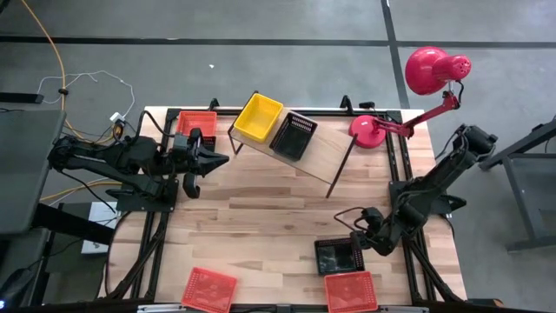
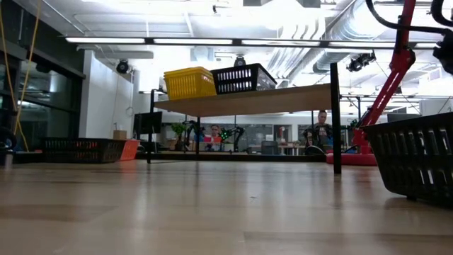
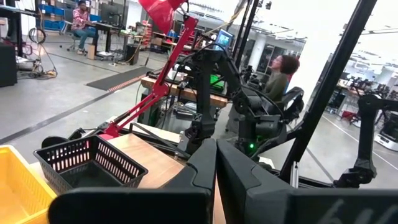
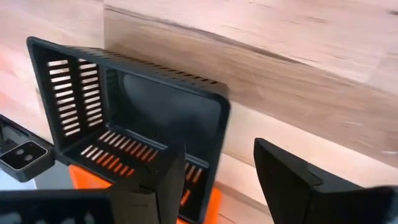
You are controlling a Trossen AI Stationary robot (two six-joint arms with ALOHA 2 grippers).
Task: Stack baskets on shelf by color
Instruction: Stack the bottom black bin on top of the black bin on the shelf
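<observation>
The shelf stands at the table's far side. A yellow basket and a black basket sit side by side on its left part. Another black basket lies near the table's near right edge. My right gripper is open at that basket's right side, and in the right wrist view its fingers stand either side of the basket's wall. My left gripper is shut on nothing, in the air left of the shelf. Orange-red baskets lie at the far left, the near left and the near right. My right gripper stands open over the black basket's right wall, coming from above and from the table's right. One finger is inside the basket and the other outside. Whether either finger touches the wall, I cannot tell.
A red desk lamp stands at the far right corner, its base beside the shelf's right end. The right part of the shelf board and the table's middle are bare wood. People sit in the room beyond the table.
</observation>
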